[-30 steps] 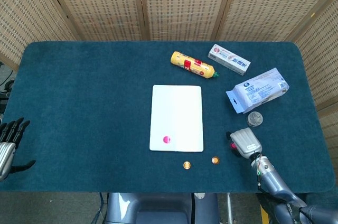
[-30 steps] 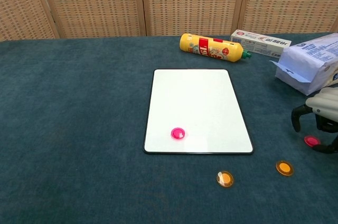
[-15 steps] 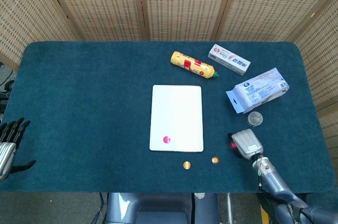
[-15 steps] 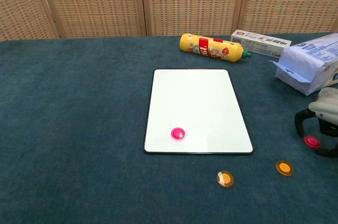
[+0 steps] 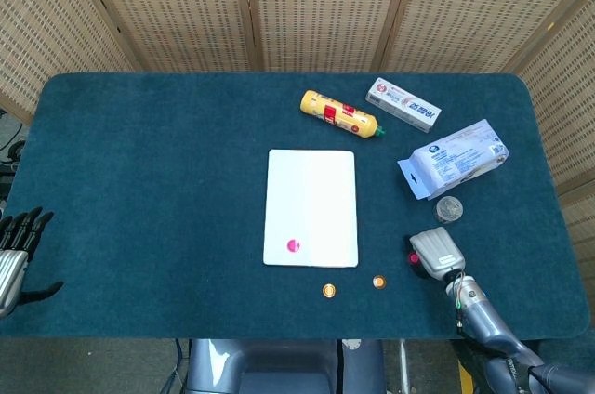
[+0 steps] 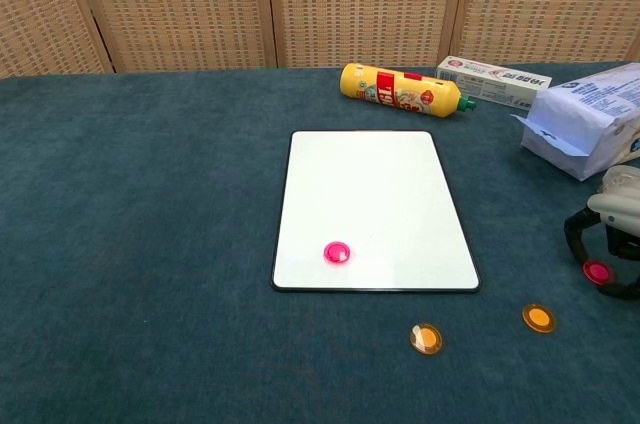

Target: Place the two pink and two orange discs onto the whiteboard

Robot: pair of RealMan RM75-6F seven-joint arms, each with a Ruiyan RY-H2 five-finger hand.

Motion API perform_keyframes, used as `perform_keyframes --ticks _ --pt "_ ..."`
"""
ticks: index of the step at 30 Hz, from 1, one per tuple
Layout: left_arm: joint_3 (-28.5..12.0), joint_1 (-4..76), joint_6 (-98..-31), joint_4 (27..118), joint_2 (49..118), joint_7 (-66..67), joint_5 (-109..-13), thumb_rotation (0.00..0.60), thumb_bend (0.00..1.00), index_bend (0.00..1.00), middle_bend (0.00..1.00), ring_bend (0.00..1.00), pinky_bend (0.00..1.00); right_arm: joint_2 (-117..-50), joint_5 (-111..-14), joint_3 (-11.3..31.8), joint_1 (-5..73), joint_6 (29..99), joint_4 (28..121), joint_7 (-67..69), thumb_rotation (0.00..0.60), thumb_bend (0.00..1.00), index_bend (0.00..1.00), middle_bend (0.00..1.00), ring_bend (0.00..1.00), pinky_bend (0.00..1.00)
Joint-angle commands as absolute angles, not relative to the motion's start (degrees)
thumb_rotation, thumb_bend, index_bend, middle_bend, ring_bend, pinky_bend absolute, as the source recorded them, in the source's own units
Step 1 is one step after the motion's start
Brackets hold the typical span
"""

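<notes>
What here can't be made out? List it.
- Whether the right hand grips the second pink disc: chest view's edge crops it; head view has the palm covering some of the fingers.
- Left hand: cut by head view's edge.
- Toothpaste box print: too small.

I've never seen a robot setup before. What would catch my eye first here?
Probably the whiteboard in the middle of the dark teal table, with one pink disc on it. Next, the right hand on the table's right side, fingers curled around a second pink disc, and two orange discs lying in front of the board.
</notes>
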State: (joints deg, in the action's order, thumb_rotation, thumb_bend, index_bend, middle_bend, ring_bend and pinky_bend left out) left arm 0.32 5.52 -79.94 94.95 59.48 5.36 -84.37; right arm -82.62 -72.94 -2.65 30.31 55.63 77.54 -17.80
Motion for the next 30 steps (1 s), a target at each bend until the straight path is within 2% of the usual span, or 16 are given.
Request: perform_keyframes --ticks 1,8,11,14,21,25,30 --pt "0.31 5.53 -79.94 94.97 59.47 5.28 -84.38 0.600 0.00 0.00 0.00 0.00 0.00 -82.57 -73.13 -2.48 30.27 55.54 77.66 -17.73 0.600 0.36 0.54 1.00 0.94 1.00" --pt "0.31 5.50 -80.04 95.02 59.33 4.95 -84.44 0.600 0.00 0.00 0.00 0.00 0.00 -81.36 -73.68 -0.54 31.57 55.41 81.03 -18.92 0.600 0.36 0.54 1.00 0.94 1.00" --pt "0.33 5.50 -80.03 94.99 59.26 4.70 -84.49 0.600 0.00 0.00 0.00 0.00 0.00 -80.80 -71.77 3.28 34.97 53.79 85.95 -22.51 0.600 0.36 0.54 1.00 0.94 1.00" --pt "0.29 5.51 -80.03 94.94 59.16 4.48 -84.44 0.600 0.00 0.00 0.00 0.00 0.00 -81.76 -65.68 7.39 38.88 51.61 89.69 -28.98 0.600 0.36 0.54 1.00 0.94 1.00" --pt "-0.05 5.80 -79.36 94.67 58.84 3.44 -83.66 0.600 0.00 0.00 0.00 0.00 0.00 -87.87 -50.11 13.23 47.43 52.56 92.18 -42.90 0.600 0.36 0.54 1.00 0.94 1.00" --pt "-0.13 5.97 -78.97 94.54 58.72 3.06 -83.39 0.600 0.00 0.00 0.00 0.00 0.00 -90.76 -45.57 14.24 50.42 53.78 91.56 -46.66 0.600 0.36 0.54 1.00 0.94 1.00" --pt "-0.40 6.34 -78.08 94.39 58.41 2.27 -82.60 0.600 0.00 0.00 0.00 0.00 0.00 -97.86 -40.81 15.41 55.47 55.81 87.64 -50.55 0.600 0.36 0.54 1.00 0.94 1.00"
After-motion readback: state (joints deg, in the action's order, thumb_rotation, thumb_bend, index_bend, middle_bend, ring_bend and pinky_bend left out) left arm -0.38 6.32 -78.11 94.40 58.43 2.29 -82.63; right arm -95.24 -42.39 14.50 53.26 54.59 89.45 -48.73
